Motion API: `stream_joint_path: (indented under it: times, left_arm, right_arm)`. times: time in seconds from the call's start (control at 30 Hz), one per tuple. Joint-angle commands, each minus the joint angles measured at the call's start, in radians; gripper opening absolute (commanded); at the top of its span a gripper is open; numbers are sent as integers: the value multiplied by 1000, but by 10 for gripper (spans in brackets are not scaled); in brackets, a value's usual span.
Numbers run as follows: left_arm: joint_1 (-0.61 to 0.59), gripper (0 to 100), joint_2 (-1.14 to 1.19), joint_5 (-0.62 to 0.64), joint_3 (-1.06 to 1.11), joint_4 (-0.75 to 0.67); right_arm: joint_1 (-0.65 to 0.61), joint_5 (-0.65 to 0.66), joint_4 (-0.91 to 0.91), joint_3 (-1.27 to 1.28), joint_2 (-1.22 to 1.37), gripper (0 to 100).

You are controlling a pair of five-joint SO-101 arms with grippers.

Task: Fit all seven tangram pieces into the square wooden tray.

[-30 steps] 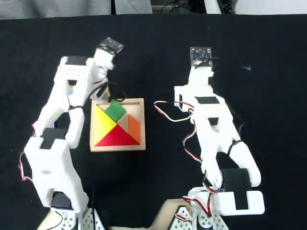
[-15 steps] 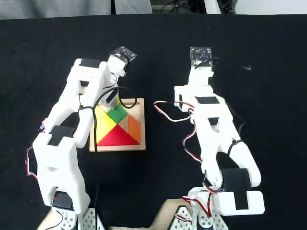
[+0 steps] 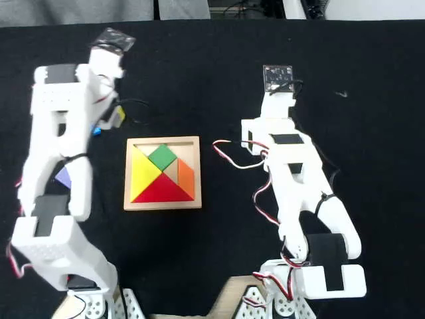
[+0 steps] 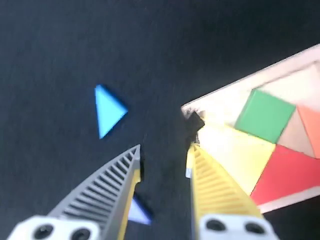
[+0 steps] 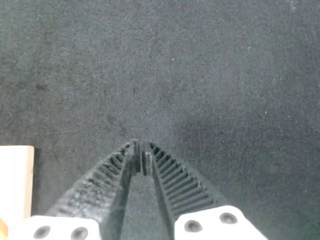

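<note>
Table [image 4: 75,40], black, beneath both grippers. Wooden tray [image 4: 225,97] just ahead of left gripper [image 4: 165,150], corner by the yellow fingertip, holding yellow piece [image 4: 235,155], red piece [image 4: 287,172], green piece [image 4: 265,115], orange piece [image 4: 312,127]. Left jaws spread, empty. Right gripper [image 5: 140,150] clenched, empty. Blue triangle [image 4: 107,109] ahead of the grey finger; lavender piece [image 4: 137,214] partly behind it.

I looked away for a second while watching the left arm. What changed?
The left gripper, open and empty, swung off the far left corner of the tray, out to the left, towards the blue triangle. The green piece shifted slightly; the tray, its other pieces and the right gripper, shut, stayed put.
</note>
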Motion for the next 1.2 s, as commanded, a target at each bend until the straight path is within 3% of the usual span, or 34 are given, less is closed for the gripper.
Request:
stream_joint_path:
  times: [0.0, 0.07, 0.2, 0.3, 0.37, 0.77, 1.17]
  left_arm:
    - [-82, 159, -87, -54, -47, 6]
    - [-107, 161, -58, -94, -21, -43]
    - [-108, 171, 51, -48, 30, -173]
    - [-116, 270, 141, -28, 16, -224]
    - [-116, 316, 193, -28, -13, -224]
    - [-97, 286, 479, -34, -257, -224]
    - [-128, 285, 623, -37, -381, -186]
  right_arm:
    - [-8, 11, -15, -4, -48, 21]
    - [-8, 11, -15, -4, -48, 21]
    - [-8, 11, -15, -4, -48, 21]
    - [-8, 11, -15, -2, -47, 21]
    - [-8, 11, -17, -2, -47, 21]
    - [-8, 11, -21, -2, -47, 21]
    - [-8, 11, -21, -2, -47, 21]
